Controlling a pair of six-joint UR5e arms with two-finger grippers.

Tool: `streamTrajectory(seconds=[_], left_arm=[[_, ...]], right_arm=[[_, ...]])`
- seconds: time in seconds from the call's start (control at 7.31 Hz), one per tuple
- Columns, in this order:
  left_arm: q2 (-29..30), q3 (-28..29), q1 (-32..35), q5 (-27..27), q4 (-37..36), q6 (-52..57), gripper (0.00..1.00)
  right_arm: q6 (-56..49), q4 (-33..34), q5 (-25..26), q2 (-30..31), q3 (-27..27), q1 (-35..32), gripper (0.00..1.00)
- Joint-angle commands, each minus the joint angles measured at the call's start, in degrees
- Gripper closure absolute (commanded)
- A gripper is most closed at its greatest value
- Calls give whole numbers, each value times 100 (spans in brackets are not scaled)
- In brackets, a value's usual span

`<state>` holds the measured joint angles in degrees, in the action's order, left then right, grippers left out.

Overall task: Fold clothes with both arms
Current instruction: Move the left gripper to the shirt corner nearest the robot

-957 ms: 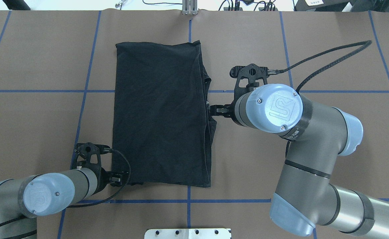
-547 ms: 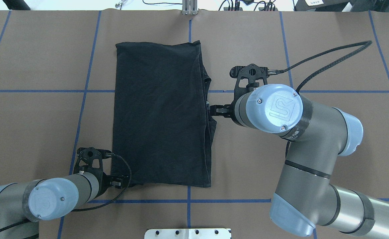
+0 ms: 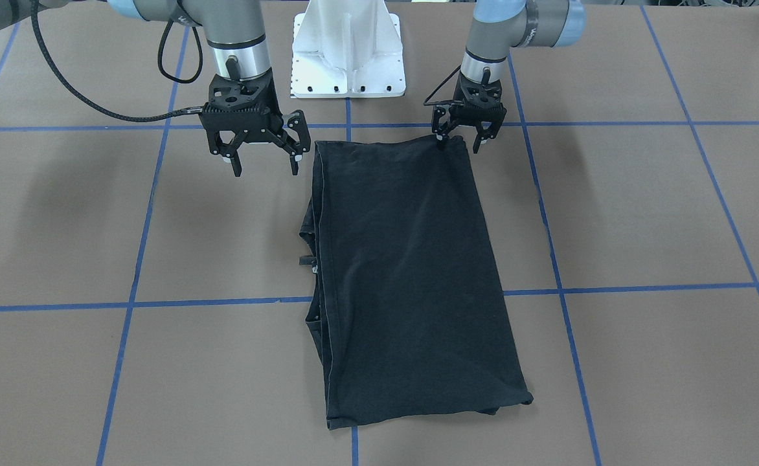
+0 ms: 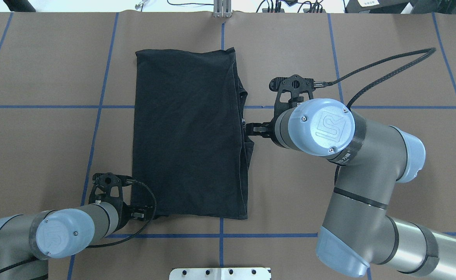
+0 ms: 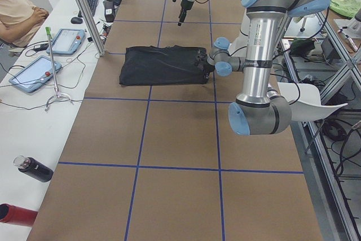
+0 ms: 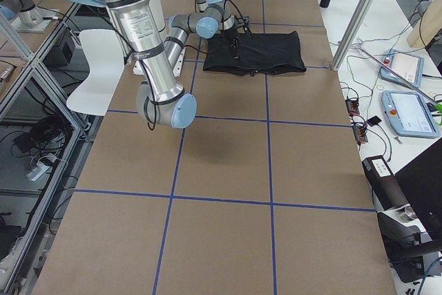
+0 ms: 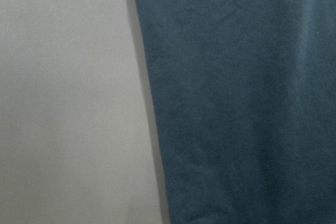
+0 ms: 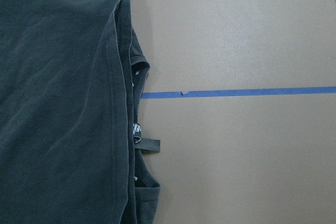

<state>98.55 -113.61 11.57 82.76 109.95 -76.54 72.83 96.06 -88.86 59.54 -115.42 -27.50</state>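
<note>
Overhead exterior: the black T-shirt point(image 4: 189, 132) lies flat on the brown table point(image 4: 37, 155), folded to a long rectangle with a plain side up. It runs from near the far edge toward the robot's edge and sits mostly on the robot's left of the middle blue tape line point(image 4: 221, 249). Layered hems and the collar show along its right side. Front-facing view: the left gripper point(image 3: 459, 147) is low at the shirt's near left corner, fingers parted and straddling that corner; I cannot tell whether they touch the cloth. The right gripper point(image 3: 265, 169) hangs above the table beside the shirt's right side, fingers spread wide, nothing between them. Right wrist view: a small black loop point(image 8: 149, 144) and a white tag point(image 8: 136, 128) poke out at the collar. Left wrist view: only the shirt's edge on the table, blurred.
</note>
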Motion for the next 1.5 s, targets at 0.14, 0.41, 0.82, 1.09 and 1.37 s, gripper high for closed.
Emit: streamTrajectory(seconds=[0.14, 0.41, 0.82, 1.09, 1.37], left_arm=[[7, -47, 3, 12, 0, -98, 62], [-107, -48, 30, 12, -9, -98, 74], [-125, -74, 30, 30, -9, -89, 36], [-125, -126, 39, 56, -17, -72, 27], [-108, -118, 12, 143, -9, -106, 27]], right_arm=[[12, 0, 0, -4, 2, 8, 0], [38, 0, 9, -4, 2, 8, 0], [38, 0, 18, -4, 2, 8, 0], [38, 0, 18, -4, 2, 8, 0], [38, 0, 18, 5, 2, 8, 0]])
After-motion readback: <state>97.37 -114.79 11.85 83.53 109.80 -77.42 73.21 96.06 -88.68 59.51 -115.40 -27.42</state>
